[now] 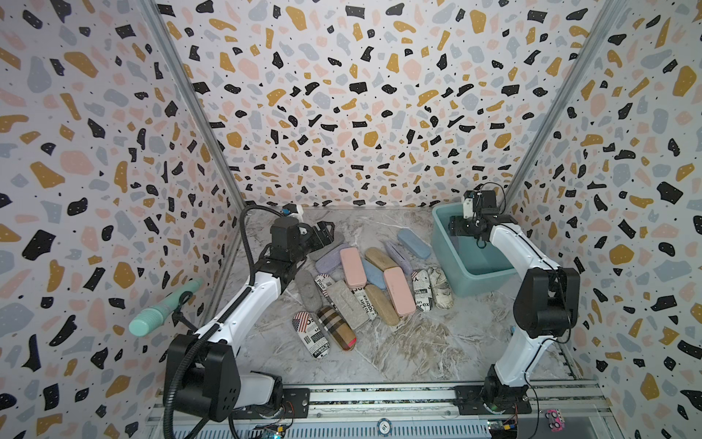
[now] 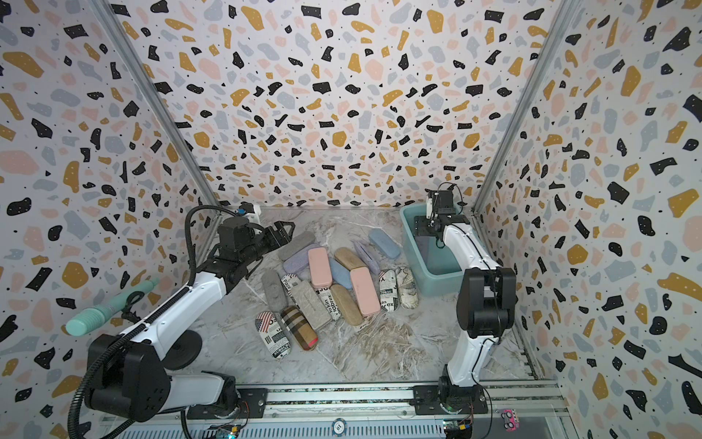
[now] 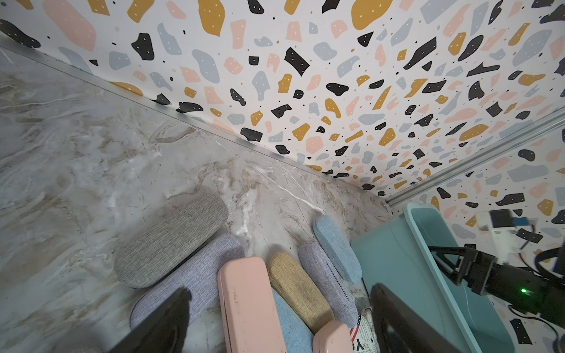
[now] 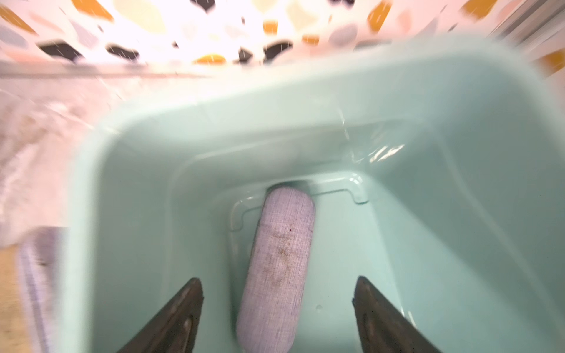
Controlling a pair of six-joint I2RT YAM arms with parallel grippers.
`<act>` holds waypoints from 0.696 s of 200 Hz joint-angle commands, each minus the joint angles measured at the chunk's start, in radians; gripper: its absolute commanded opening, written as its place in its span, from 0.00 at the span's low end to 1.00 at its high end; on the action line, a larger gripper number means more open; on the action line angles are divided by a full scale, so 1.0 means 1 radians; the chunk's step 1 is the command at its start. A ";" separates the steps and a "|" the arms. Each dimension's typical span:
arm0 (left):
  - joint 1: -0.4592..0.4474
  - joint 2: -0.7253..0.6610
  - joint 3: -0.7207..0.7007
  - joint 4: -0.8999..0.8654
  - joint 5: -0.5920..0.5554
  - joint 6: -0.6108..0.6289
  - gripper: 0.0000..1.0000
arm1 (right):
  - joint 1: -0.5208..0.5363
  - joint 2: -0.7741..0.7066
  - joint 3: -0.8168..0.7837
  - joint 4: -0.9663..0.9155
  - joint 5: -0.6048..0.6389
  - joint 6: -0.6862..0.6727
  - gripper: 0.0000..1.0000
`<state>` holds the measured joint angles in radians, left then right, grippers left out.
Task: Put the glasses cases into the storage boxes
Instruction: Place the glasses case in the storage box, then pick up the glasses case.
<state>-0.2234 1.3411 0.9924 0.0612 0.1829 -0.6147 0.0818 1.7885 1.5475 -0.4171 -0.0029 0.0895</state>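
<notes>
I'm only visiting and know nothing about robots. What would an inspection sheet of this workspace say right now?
Surface: marble-patterned tabletop, grey-veined.
Job's things: glasses cases piled on the tabletop; one lilac case lying inside the teal storage box.
Clutter: mint-green ribbed cylinder, apart from the pile.
Grippers: left gripper open, by the pile; right gripper open over the lilac case, not touching it.
Cables: black corrugated hose looping behind the left gripper.
Surroundings: terrazzo-patterned walls.

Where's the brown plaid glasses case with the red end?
In both top views the brown plaid glasses case lies at the pile's near-left edge on the marble table, beside the flag-printed newspaper case.
</notes>
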 commanded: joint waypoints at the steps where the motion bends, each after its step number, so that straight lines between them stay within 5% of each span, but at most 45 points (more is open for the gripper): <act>1: 0.004 -0.007 0.008 0.042 0.006 0.009 0.93 | 0.048 -0.106 -0.018 0.006 0.060 0.027 0.78; 60: 0.004 -0.011 0.010 0.005 -0.100 -0.027 0.88 | 0.239 -0.285 -0.080 0.012 0.104 0.041 0.73; 104: 0.006 -0.026 -0.001 -0.018 -0.188 -0.042 0.87 | 0.497 -0.290 -0.121 -0.066 0.185 0.058 0.70; 139: 0.006 0.011 0.007 0.018 -0.042 -0.043 0.87 | 0.587 -0.281 -0.248 -0.076 0.107 0.129 0.70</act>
<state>-0.2222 1.3396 0.9924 0.0437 0.0525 -0.6556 0.6495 1.5066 1.3697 -0.4255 0.1345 0.1543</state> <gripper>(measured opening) 0.866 0.697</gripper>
